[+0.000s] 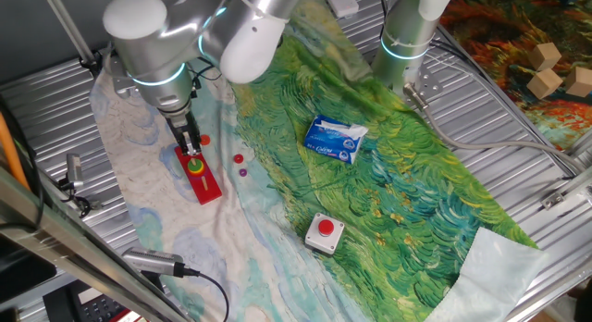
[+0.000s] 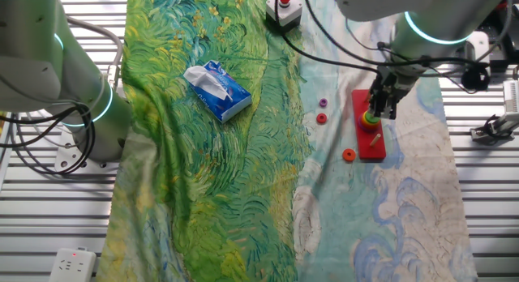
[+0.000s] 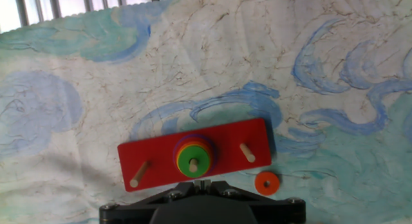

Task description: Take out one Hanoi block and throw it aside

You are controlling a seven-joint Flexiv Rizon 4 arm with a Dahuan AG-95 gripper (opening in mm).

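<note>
A red rectangular board (image 3: 228, 149) with three pegs lies on the pale blue part of the cloth. Its middle peg carries a stack of discs with the green Hanoi block (image 3: 193, 161) on top, over yellow and darker rings. The board also shows in one fixed view (image 1: 205, 181) and in the other fixed view (image 2: 371, 141). My gripper (image 3: 201, 183) hangs just above the stack, its fingers pressed together with nothing between them. It also shows in both fixed views (image 1: 191, 148) (image 2: 378, 109). The green block (image 1: 195, 163) sits right under the fingertips.
An orange disc (image 3: 266, 182) lies on the cloth beside the board. Small red (image 1: 238, 158) and purple (image 1: 244, 171) discs lie nearby. A tissue pack (image 1: 335, 139) and a red button box (image 1: 325, 231) sit on the green cloth. A second arm's base (image 1: 405, 40) stands behind.
</note>
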